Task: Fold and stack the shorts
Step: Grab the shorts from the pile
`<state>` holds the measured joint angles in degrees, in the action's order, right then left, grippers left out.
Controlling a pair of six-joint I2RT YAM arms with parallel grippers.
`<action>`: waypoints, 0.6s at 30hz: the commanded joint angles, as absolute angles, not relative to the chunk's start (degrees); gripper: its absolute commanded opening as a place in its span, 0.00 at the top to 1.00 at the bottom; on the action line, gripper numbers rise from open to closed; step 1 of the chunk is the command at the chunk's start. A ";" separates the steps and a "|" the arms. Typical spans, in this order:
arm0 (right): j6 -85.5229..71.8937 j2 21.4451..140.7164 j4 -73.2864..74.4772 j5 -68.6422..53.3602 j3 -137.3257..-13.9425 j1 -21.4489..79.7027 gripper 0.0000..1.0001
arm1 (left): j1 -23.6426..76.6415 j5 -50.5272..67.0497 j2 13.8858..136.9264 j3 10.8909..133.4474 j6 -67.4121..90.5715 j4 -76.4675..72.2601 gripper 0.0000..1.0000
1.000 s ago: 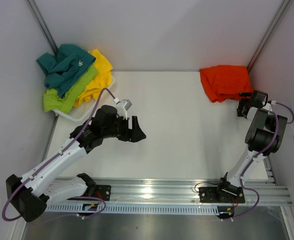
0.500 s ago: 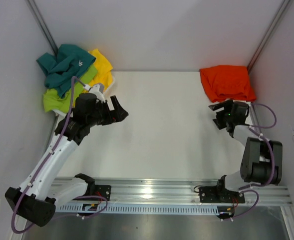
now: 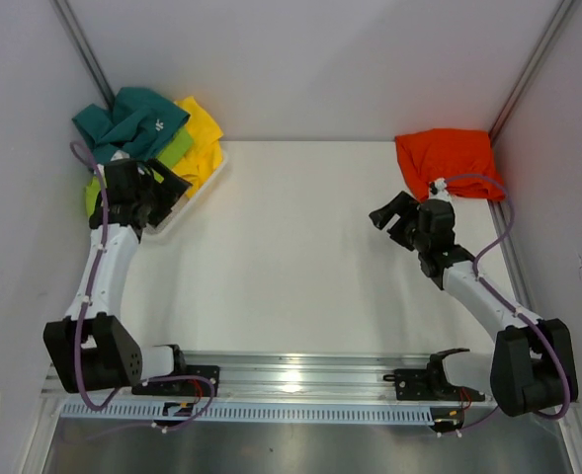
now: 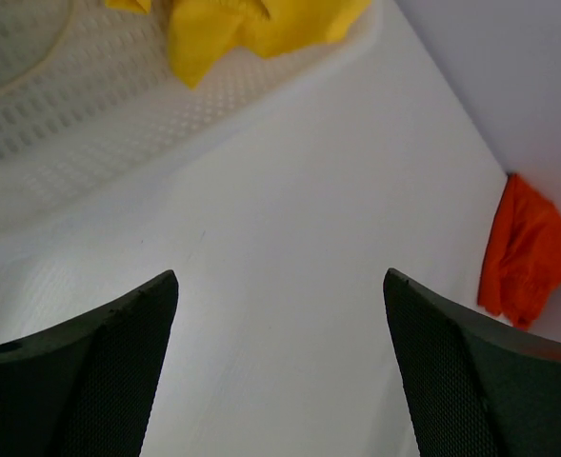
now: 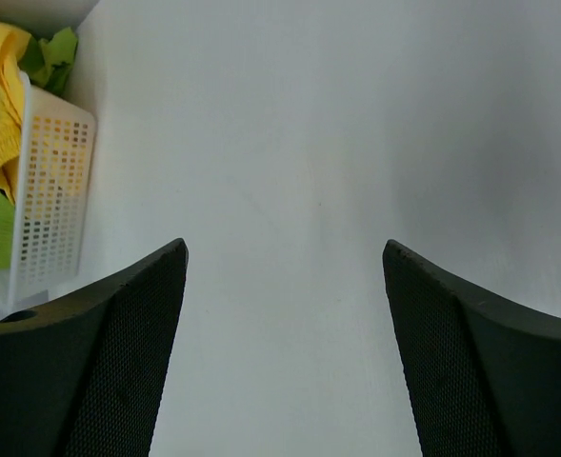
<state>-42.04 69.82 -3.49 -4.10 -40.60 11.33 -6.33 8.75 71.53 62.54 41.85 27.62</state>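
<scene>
From the overhead camera I see the shorts in two places. The orange shorts (image 3: 449,163) lie alone at the far right corner of the table (image 3: 300,257), up against the wall: a bright, compact bundle, roughly rectangular, with soft creases across it and a rumpled near edge. In the left wrist camera they show as a small orange lump at the far end of the white surface.

The other three pairs are heaped in a white perforated basket (image 3: 200,188) at the far left corner. The teal shorts (image 3: 130,120) sit on top, crumpled, with a small white logo showing on the fabric. The yellow shorts (image 3: 202,133) spill toward the right side of the basket, and the lime green shorts (image 3: 175,150) peek out between the teal and the yellow. None of these three looks folded; they overlap one another loosely.

My left gripper (image 3: 176,190) hangs over the near edge of the basket, just beside the pile; its fingers stand wide apart and nothing is between them, only bare table and basket mesh beyond. My right gripper (image 3: 385,223) hovers over the table just beside the orange bundle on its near-left side, not touching it and pointing away from it toward the left. Its fingers are spread wide too and hold nothing.
</scene>
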 commanded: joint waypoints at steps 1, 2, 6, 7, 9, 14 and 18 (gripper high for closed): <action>-37.10 68.73 -5.43 -0.10 -38.94 14.93 0.16 | -7.91 5.73 74.35 69.77 47.89 21.37 0.10; -36.48 68.82 -6.49 0.35 -38.33 17.12 0.17 | -7.91 4.58 75.40 71.87 48.34 20.57 0.10; -34.37 70.57 -11.15 6.49 -35.52 21.69 0.18 | -7.91 -7.43 77.25 77.16 50.97 16.36 0.10; -34.19 71.01 -11.86 6.68 -35.51 22.06 0.18 | -8.08 -9.47 77.86 77.69 51.59 16.00 0.10; -34.36 71.89 -12.39 6.77 -34.98 22.41 0.18 | -8.87 -11.07 80.75 81.28 52.82 16.00 0.09; -34.19 72.77 -13.10 6.24 -34.19 22.68 0.18 | -12.56 -10.72 88.76 90.52 53.09 18.89 0.05; -34.19 72.77 -12.92 6.24 -34.10 22.59 0.18 | -14.41 -11.69 93.33 93.78 52.56 20.04 0.06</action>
<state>-35.59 72.66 -9.58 4.34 -34.46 22.39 -13.04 -9.23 90.80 91.24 51.64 18.61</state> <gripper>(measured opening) 0.818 0.943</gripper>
